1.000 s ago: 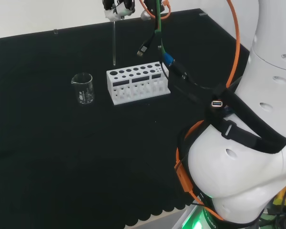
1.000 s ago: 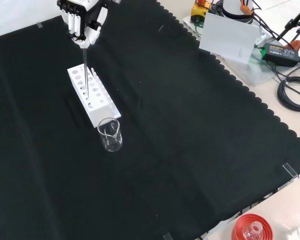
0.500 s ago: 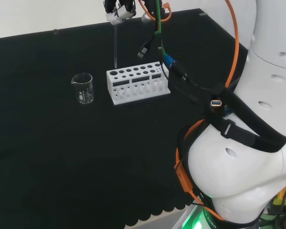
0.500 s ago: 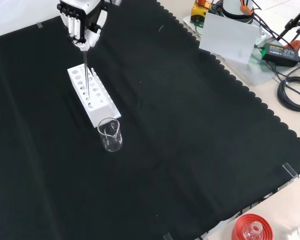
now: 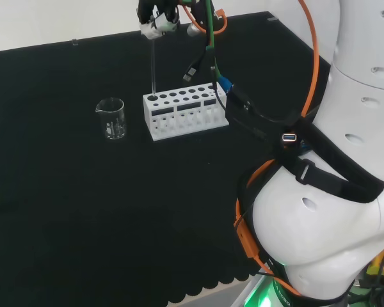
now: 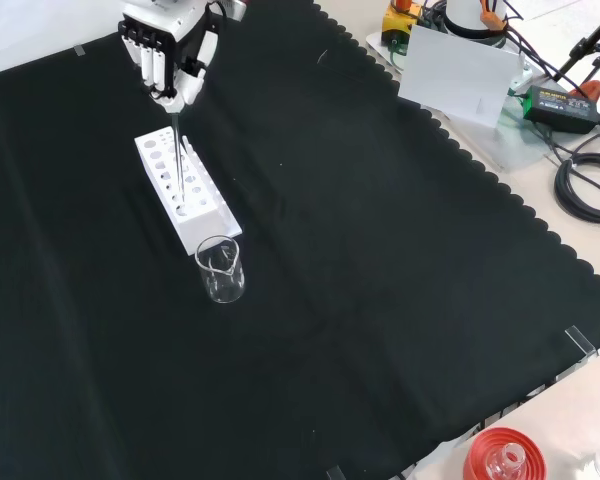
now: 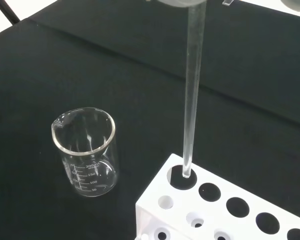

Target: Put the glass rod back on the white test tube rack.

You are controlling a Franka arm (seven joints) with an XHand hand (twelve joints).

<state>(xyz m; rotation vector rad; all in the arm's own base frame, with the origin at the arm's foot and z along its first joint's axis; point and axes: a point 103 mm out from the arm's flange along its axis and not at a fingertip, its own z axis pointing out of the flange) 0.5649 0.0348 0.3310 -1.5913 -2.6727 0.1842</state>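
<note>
Nearest you in the front view stands the beaker, just beside the rack's end; it looks empty and plays no part here, so give it room. Past it, the rack lies lengthwise away from you, and the rod stands nearly upright over its near end. The wrist view shows the rod's lower tip right at the mouth of the corner hole, the one closest to the beaker, and seemingly just inside the rim. Farthest off, the hand has its fingers curled down around the rod's top end, pinching it.

You are at the insertion step, so lower straight along the rod's own line. Keep it plumb: any lean would probably press the glass against the hole's edge and could tip the light rack or skid it toward the beaker. Go slowly enough that the tip finds the rack's lower tier and does not catch on it. Release only when the rod seems to rest on the bottom, then lift clear straight upward so the fingers do not drag it back out.
</note>
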